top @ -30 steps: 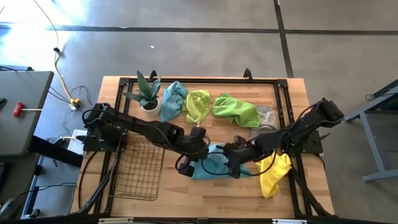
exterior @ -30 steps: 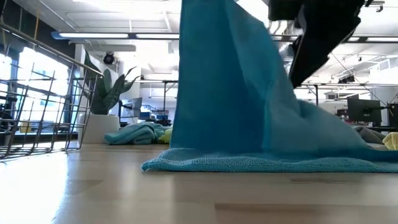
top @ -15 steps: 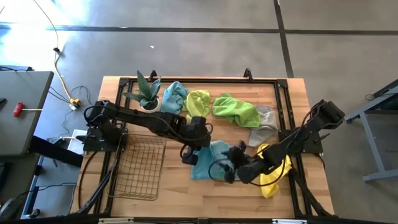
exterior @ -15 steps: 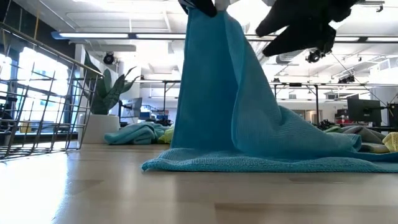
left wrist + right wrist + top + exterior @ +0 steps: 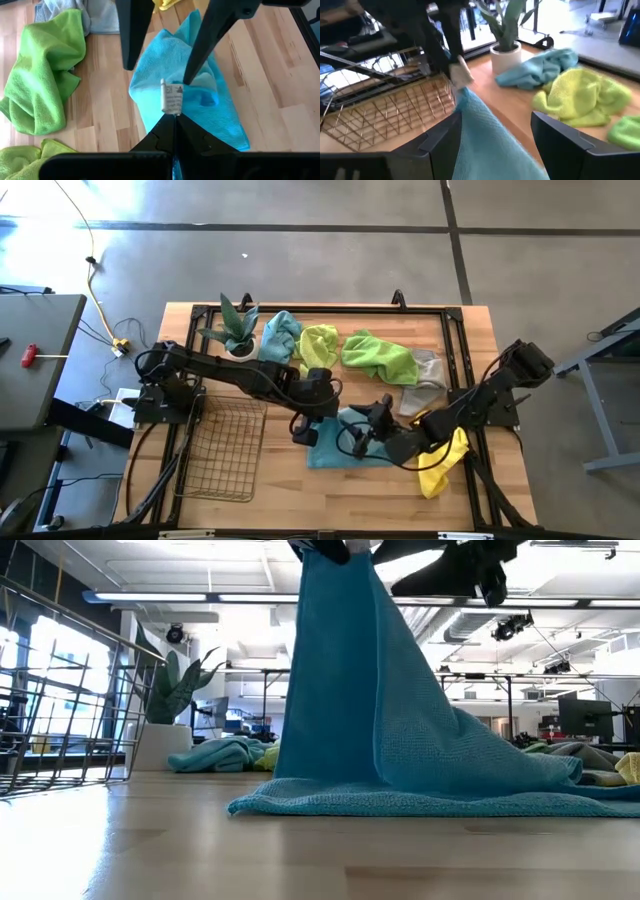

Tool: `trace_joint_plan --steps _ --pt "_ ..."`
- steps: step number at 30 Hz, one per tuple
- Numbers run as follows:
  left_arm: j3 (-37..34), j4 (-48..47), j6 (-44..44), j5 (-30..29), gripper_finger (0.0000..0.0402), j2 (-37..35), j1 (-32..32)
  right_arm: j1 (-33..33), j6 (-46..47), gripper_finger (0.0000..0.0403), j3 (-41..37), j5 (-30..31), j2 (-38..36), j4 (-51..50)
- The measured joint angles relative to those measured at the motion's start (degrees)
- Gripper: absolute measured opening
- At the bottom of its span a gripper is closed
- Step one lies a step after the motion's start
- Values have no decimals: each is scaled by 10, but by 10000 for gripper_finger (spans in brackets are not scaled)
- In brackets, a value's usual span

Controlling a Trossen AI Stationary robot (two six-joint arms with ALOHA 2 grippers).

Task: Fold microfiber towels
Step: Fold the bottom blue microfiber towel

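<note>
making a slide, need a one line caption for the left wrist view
Left gripper shut on a teal towel by its white tag, lifting it off the wooden table.

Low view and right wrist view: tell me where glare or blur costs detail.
Low view: bright ceiling lights and windows wash out the background, and the grippers at the top edge are dark silhouettes; the lifted teal towel stays sharp. Right wrist view: soft all over, the wire basket and potted plant smeared, with glare behind the plant.
</note>
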Motion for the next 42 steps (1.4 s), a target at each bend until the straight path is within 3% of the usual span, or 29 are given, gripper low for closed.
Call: trace_joint_plan --steps 4,10,22,34,42 --pt "0 0 0 0 0 0 0 -9 -20 232 0 12 0 6" --pt "0 0 0 -6 0 0 1 -13 -46 232 0 -22 0 36" --pt "0 6 4 -7 0 0 1 -16 -63 232 0 28 17 61" --pt "0 12 11 -3 0 0 7 -26 -78 232 0 1 37 116" --pt "0 16 15 -11 0 1 13 -18 -29 232 0 31 37 32"
